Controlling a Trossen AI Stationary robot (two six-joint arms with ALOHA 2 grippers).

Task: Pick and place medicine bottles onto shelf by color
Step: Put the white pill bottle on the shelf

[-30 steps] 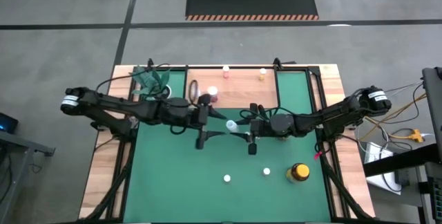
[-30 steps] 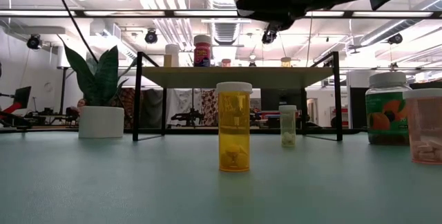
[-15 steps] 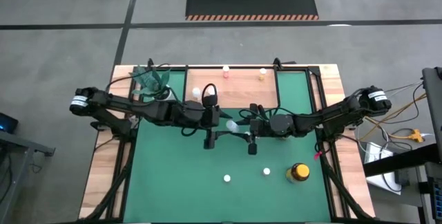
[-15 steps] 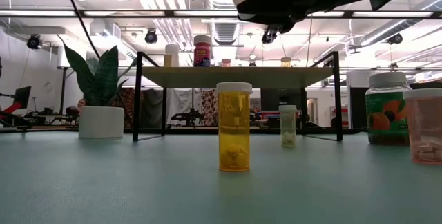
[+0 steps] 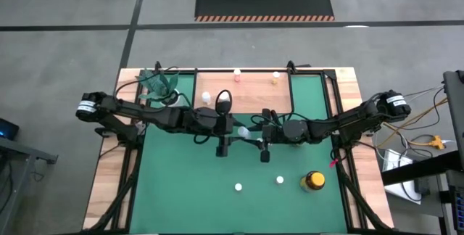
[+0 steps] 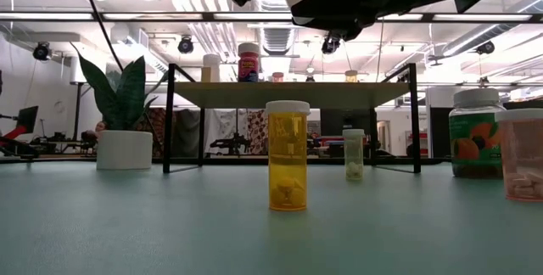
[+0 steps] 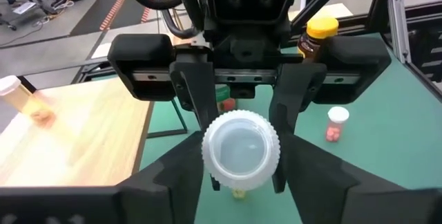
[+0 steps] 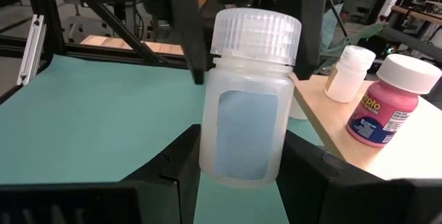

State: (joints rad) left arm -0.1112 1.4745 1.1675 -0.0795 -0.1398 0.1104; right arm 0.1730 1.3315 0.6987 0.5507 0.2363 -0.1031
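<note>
A white translucent bottle with a ribbed white cap (image 8: 248,96) hangs in the air over the green mat (image 5: 181,184), held by my right gripper (image 5: 251,130). It shows small in the high view (image 5: 243,130). My left gripper (image 7: 242,182) is open and faces it. Its fingers stand on either side of the cap (image 7: 242,148); whether they touch it I cannot tell. The light-wood shelf (image 5: 254,93) stands on black legs at the far side. On it stand a white bottle (image 5: 206,97), a pink-labelled one (image 8: 387,106) and two small ones (image 5: 236,73) (image 5: 275,77). My right gripper pinches the white bottle's body near its base end (image 8: 238,162) between its two fingers (image 8: 173,172). The fingers come level from the table's right and lie along the bottle. It is lifted clear of the mat, lying level, with its cap (image 7: 242,148) pointing toward the left gripper.
On the mat stand an orange bottle (image 6: 288,166), a small white one (image 6: 353,154), a greenish white-lidded jar (image 6: 477,132), a pinkish bottle (image 6: 522,154) and a yellow jar (image 5: 313,180). A potted plant (image 5: 161,83) stands at the far left. Free mat lies near left.
My left gripper has moved away from the shelf, toward the table's right and near side, up to the cap of the bottle in my right gripper. The pink-labelled bottle stays on the shelf.
</note>
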